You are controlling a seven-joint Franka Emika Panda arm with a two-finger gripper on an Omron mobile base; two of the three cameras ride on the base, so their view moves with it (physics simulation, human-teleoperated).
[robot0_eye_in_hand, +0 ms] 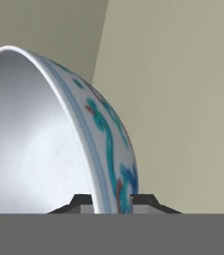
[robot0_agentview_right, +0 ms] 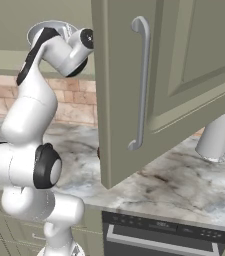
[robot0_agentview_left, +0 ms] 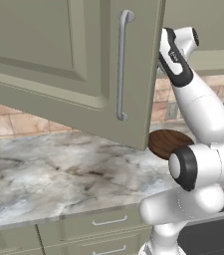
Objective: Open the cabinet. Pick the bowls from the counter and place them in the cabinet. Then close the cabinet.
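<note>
- Left base view: the cabinet door (robot0_agentview_left: 83, 69) stands swung open above the counter (robot0_agentview_left: 49, 174); one brown wooden board (robot0_agentview_left: 167, 142) rests on the marble beside the raised arm.
- Right base view: one grey container (robot0_agentview_right: 215, 137) stands on the counter.
- Hand view: the gripper (robot0_eye_in_hand: 111, 201) pinches the rim of one white bowl (robot0_eye_in_hand: 39, 149), one finger inside, one outside.

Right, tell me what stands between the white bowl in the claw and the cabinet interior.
Nothing visible does. The claw grips the white bowl by its rim, with plain olive cabinet panels behind it. The cabinet door hangs open, swung aside toward the camera. The shelf itself shows as a lighter strip behind the arm.
</note>
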